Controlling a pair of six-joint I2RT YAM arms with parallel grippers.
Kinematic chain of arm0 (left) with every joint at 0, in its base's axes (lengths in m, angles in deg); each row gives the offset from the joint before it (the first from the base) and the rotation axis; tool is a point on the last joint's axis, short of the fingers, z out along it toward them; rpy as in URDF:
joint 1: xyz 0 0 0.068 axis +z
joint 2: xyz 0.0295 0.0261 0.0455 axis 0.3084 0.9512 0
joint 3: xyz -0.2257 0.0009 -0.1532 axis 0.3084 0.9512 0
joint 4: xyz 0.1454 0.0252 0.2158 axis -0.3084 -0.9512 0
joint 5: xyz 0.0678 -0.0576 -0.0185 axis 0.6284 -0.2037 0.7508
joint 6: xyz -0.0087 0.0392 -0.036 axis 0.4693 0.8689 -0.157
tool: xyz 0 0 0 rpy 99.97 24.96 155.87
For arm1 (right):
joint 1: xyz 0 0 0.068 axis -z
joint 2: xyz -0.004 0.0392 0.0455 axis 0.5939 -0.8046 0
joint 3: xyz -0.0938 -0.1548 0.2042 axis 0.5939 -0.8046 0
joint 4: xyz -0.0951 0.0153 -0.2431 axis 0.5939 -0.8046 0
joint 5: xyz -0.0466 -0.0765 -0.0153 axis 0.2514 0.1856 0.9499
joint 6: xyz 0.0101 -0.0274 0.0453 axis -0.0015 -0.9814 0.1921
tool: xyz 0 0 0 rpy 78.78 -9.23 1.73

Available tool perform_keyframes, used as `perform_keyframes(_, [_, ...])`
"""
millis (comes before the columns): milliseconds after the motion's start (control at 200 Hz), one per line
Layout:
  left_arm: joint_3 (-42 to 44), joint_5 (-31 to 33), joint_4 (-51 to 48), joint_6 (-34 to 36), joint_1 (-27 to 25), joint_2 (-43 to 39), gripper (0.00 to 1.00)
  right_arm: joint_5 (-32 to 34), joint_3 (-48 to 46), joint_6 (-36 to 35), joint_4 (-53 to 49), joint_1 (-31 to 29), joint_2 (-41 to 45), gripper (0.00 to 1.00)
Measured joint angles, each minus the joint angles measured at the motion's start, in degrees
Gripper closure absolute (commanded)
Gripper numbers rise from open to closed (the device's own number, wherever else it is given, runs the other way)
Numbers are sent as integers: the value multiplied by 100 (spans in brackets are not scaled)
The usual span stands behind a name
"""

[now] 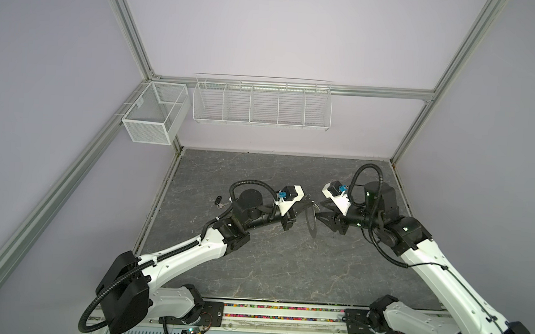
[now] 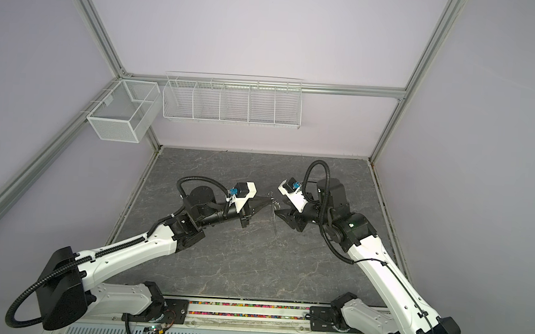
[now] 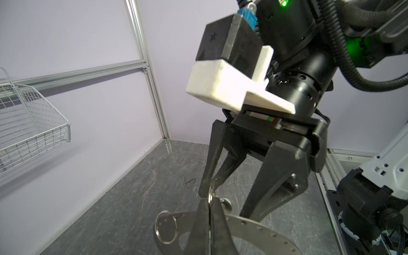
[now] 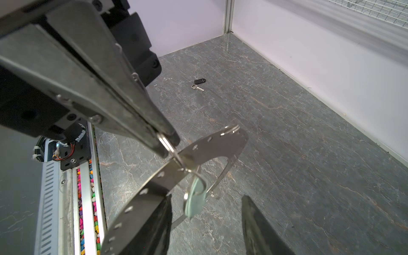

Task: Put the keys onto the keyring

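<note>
Right wrist view, closest first: right fingers are spread wide, and the mint key dangles near them off a wire loop on the keyring. Left fingers are pressed together, pinching another loop and holding the keyring in the air. Way back, the black key lies on the surface.

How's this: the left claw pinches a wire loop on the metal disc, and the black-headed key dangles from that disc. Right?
Not quite. The key dangling from the metal disc is the mint-headed key, as the right wrist view shows; the black-headed key lies on the table. The left claw does pinch a wire loop on the disc.
</note>
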State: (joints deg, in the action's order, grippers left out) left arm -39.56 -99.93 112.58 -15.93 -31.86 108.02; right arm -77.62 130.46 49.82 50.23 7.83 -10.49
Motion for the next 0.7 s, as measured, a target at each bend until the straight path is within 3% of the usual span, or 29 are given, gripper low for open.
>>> perform_keyframes(190, [31,52,393,-212,0,0,100,-72,7,151,264,0,-35,54])
perform_keyframes(355, [31,55,581,-328,0,0,100,-31,46,201,334,0,-164,76])
perform_keyframes(705, [31,133,940,-479,0,138,100,7,50,92,450,-28,-166,93])
